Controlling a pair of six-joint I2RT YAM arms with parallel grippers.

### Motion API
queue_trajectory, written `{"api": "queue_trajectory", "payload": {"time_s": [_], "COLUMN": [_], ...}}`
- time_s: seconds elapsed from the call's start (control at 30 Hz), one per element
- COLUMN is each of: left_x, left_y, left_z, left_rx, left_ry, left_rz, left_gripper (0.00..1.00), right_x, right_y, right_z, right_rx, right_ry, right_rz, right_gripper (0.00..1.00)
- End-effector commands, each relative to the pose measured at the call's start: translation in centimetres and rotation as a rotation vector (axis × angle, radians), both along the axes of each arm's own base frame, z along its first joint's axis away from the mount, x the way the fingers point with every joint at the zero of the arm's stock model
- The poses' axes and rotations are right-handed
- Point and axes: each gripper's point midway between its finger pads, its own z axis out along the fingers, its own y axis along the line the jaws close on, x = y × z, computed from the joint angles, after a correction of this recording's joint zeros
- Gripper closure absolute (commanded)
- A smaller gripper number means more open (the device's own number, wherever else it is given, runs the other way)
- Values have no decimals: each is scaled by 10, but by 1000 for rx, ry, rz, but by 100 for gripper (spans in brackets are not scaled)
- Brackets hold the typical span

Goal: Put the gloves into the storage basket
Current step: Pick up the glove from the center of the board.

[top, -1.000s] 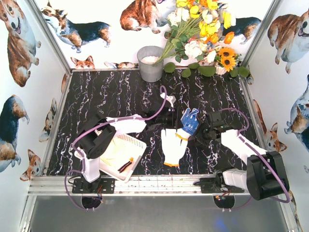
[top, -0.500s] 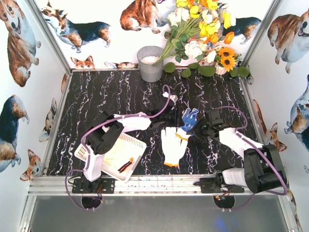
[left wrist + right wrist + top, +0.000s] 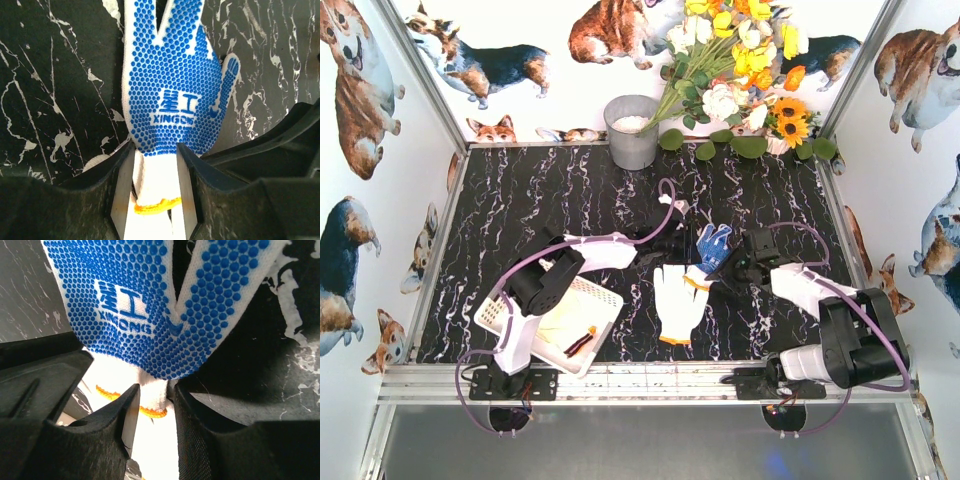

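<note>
A black marble-patterned table fills the top view, with a big bunch of yellow, white and orange flowers at its far edge, leaning out beside a grey metal bucket. The white slotted storage basket sits at the near left, just in front of the left arm's base, partly under that arm, and holds some pale yellowish fabric. Near the middle of the table, well apart from the basket's right rim, a white glove lies flat with its orange-edged cuff towards the near edge. Just beyond it, angled up to the right, lies the blue dotted glove, outside the basket, its cuff end meeting the far right corner of the white glove. The left gripper reaches it from the left and the right gripper from the right. In the left wrist view the left gripper is closing around the white, yellow-hemmed cuff of the blue dotted glove, whose palm carries a printed logo. In the right wrist view the right gripper is still part open at a white cuff below the blue dotted palm; whether both are at one glove or two stacked ones is not clear from these views
</note>
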Motion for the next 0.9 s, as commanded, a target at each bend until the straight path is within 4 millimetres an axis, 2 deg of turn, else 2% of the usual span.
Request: {"api": "queue_trajectory", "payload": {"time_s": [0.0,0.17,0.3,0.57,0.73,0.87], "left_x": [6,6,7,12,20,25], "left_y": [-11,-15,-19,-26,-16,2], "left_z": [4,2,6,17,32,40], "left_rx": [-43,-62,-86,-120,-123,-119], "left_ry": [-3,8,1,-15,-48,-65], "left_rz": [-12,-16,-19,-24,10,50], "left_gripper": [67,68,71,92,100,100], "right_x": [12,12,14,20,23,28], "right_y": [-1,-1,-2,-1,3,17], "right_z": [0,-5,-5,10,24,35], "right_rx": [-7,-8,-12,0,23,83], "right_ry": [-36,-28,-29,-66,-84,-92], "right_rz": [-17,-18,-20,-6,20,82], "right_gripper": [64,65,74,94,100,100]}}
